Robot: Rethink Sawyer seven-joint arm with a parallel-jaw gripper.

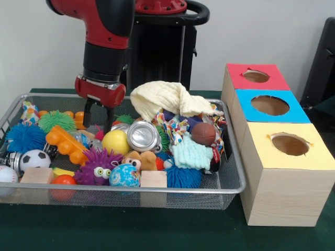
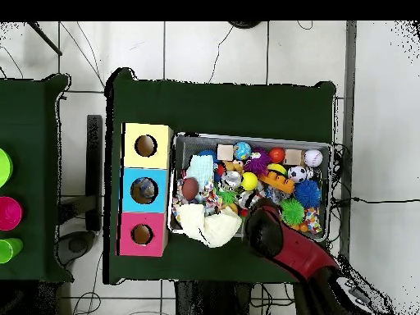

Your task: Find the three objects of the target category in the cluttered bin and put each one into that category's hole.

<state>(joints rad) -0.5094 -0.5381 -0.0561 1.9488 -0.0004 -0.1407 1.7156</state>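
- My gripper (image 1: 99, 116) hangs low over the bin (image 1: 230, 184), near its far edge, fingers parted around nothing I can make out, tips among the toys beside the yellow ball (image 1: 115, 141).
- The bin is packed: soccer ball (image 1: 34, 158), baseball (image 1: 6, 174), brown football (image 1: 203, 133), crushed can (image 1: 143, 136), cream cloth (image 1: 165, 98), orange brick (image 1: 67, 145), spiky purple toy (image 1: 97, 168) and wooden blocks (image 1: 154, 179).
- The target category is not shown; I judge it could be balls, which lie scattered from the bin's end farthest from the boxes to near its other end.
- Three boxes stand just beside the bin's other end: red (image 1: 256, 77), blue (image 1: 270, 106), yellow (image 1: 289, 145), each with a round hole on top.
- From the front the holes look empty; overhead, the blue box's hole shows something dim I cannot identify.
- As I read it, no deposit is confirmed, and all three picks remain.
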